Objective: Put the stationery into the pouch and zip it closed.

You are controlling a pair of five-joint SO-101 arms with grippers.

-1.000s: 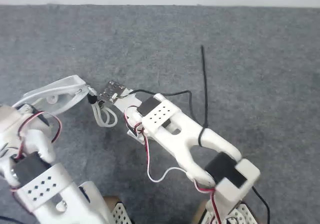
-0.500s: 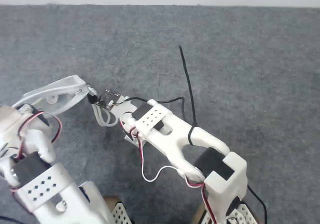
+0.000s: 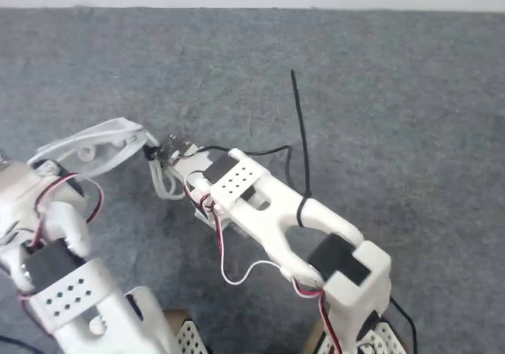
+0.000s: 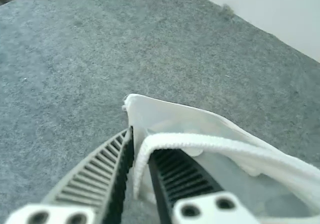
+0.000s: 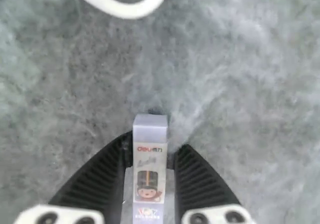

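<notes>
Your left gripper (image 4: 139, 151) pinches the rim of the pouch (image 4: 200, 129) near the left edge of the tabletop (image 3: 379, 133). Your right gripper (image 5: 150, 151) clamps the eraser (image 5: 149, 179) just beside it. Come in off-line and the eraser may snag the rim and tug the pouch free.

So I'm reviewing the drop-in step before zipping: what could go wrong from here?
1. The right gripper holds the block by its sides, so it might slip onto the mat.
2. The left gripper pinches just the pouch edge; the mouth may sag and the block could miss.
3. The white loop sits ahead of the block and might snag.
</notes>
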